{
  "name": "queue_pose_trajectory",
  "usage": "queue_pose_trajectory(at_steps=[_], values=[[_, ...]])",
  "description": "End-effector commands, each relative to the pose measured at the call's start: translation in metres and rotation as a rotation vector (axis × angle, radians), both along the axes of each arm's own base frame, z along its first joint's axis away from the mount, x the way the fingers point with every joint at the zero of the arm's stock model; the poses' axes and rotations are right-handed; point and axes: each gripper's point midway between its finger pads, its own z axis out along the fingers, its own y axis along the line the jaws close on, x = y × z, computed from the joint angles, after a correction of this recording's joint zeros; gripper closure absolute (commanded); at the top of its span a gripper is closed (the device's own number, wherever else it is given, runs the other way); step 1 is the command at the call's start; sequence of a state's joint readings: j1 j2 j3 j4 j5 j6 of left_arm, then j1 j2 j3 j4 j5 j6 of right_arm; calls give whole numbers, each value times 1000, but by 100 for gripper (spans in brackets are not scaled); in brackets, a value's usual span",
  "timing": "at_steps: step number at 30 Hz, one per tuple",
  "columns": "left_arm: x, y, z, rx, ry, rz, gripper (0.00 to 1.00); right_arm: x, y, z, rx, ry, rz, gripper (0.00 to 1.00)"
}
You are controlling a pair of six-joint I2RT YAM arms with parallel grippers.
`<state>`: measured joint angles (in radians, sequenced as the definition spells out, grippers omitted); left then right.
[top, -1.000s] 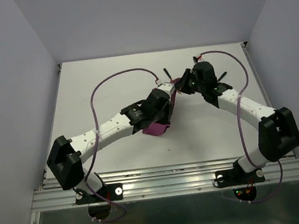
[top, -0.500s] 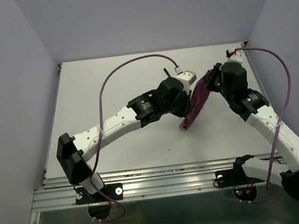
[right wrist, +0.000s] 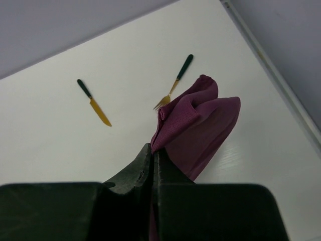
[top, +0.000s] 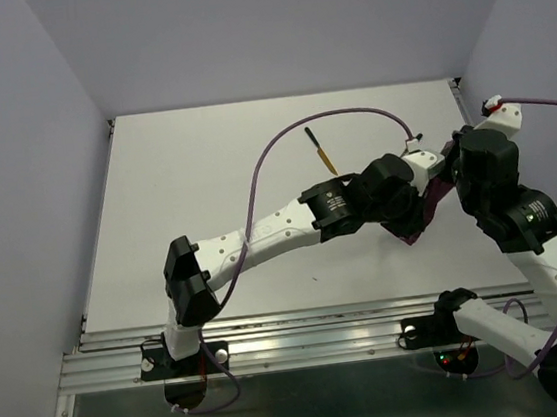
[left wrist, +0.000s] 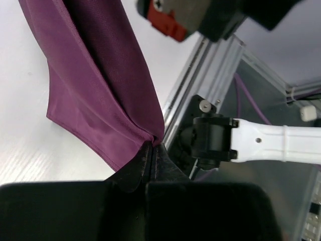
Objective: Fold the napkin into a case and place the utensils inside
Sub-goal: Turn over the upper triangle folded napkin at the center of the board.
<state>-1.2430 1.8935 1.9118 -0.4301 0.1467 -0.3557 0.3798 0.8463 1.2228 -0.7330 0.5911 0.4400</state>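
a: white table (top: pixel 207 196) is spreading out between pale walls (top: pixel 16 198). where is the napkin (left wrist: pixel 95 90) sitting?

b: it is being held over the right part of the table, bunched in loose folds between the two grippers. the left gripper (left wrist: pixel 152 150) is pinching one edge, its jaws pressed tight on the cloth.

a: and the right gripper (right wrist: pixel 152 149)?

b: it is clamping the cloth too, and the fabric is billowing just beyond its fingertips.

a: what about the knife (right wrist: pixel 94 103) and fork (right wrist: pixel 174 89)?

b: both are lying flat on the far side. the knife is resting well apart, to the left of the napkin. the fork is lying just beside the fold, but i cannot tell whether they are touching.
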Motion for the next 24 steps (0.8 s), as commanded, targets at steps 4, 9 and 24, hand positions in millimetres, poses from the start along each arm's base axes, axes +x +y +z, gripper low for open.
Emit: queue_pose_trajectory(at_steps=[4, 9, 24], values=[[-39, -26, 38, -127, 41, -150, 100, -8, -8, 6, -114, 99, 21, 99], [-31, -9, 12, -153, 156, -155, 100, 32, 31, -24, -147, 223, 181, 99], [42, 109, -102, -198, 375, 157, 100, 168, 187, -159, -65, 439, 594, 99]])
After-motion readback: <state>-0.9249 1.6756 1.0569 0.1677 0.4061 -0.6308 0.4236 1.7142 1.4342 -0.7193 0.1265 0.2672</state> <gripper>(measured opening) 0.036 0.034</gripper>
